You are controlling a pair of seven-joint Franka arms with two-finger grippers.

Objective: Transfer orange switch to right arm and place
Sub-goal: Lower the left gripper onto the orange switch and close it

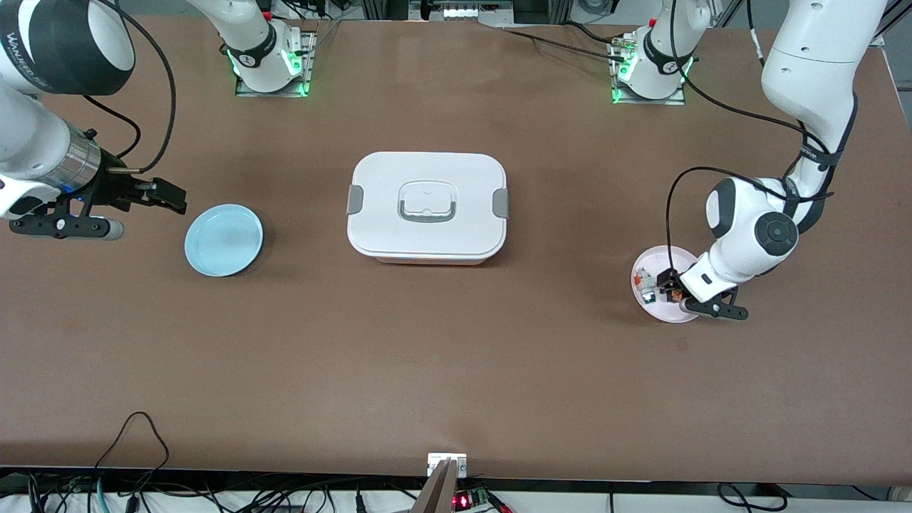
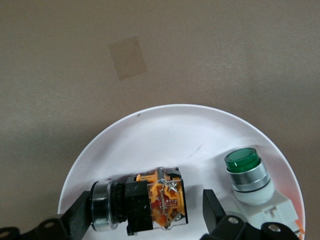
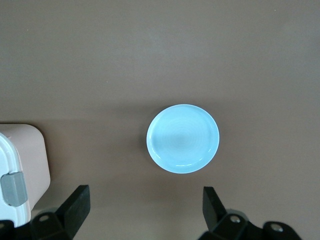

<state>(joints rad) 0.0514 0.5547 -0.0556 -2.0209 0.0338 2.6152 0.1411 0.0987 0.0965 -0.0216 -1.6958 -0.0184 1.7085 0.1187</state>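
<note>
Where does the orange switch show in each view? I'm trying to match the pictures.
Front view: orange switch on the white plate, at the left gripper.
Left wrist view: switch lies between the open fingers, one touching it.
Right wrist view: not in it.
Shared landmark: the white plate.

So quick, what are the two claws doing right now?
Left gripper: open, fingers on either side of the orange switch on the white plate, not gripping yet.
Right gripper: open, empty, above the blue plate.
</note>
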